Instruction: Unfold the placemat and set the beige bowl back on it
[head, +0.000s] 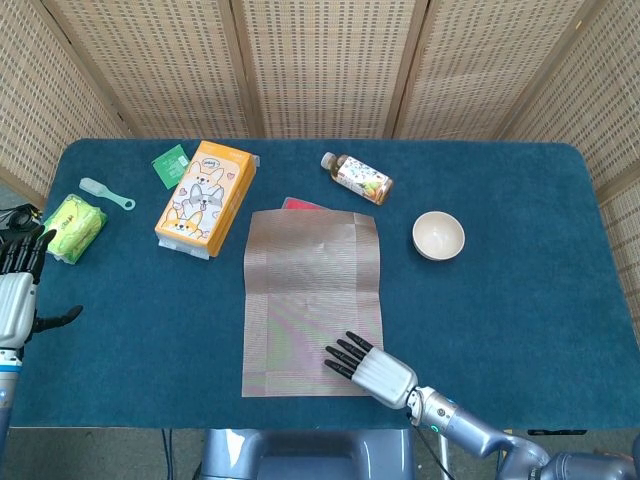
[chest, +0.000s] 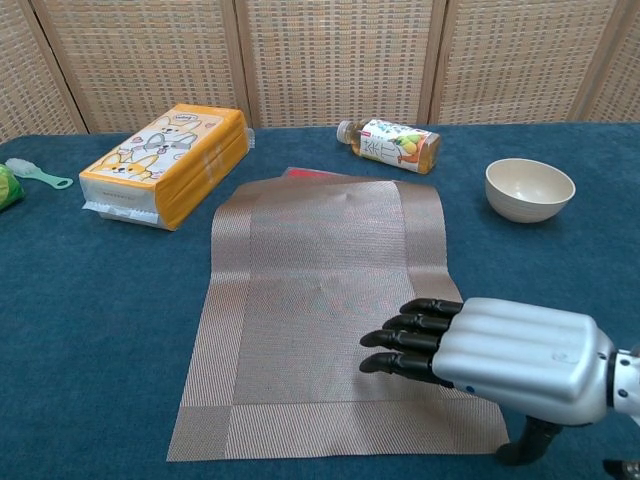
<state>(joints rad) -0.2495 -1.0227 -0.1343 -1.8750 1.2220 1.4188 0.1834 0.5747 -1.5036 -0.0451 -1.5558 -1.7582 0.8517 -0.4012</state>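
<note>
The brown woven placemat (head: 310, 300) (chest: 330, 300) lies flat in the middle of the table, spread out lengthways. The beige bowl (head: 438, 236) (chest: 529, 188) stands upright on the blue cloth to the mat's right, apart from it. My right hand (head: 372, 366) (chest: 495, 350) hovers over the mat's near right corner, fingers stretched out flat and pointing left, holding nothing. My left hand (head: 18, 295) is at the far left edge of the table, fingers spread, empty; the chest view does not show it.
An orange tissue pack (head: 205, 197) lies left of the mat. A drink bottle (head: 358, 178) lies behind the mat. A red item (head: 303, 205) peeks from under the mat's far edge. A green packet (head: 75, 225), a small brush (head: 105, 193) and a green sachet (head: 171, 165) sit at far left.
</note>
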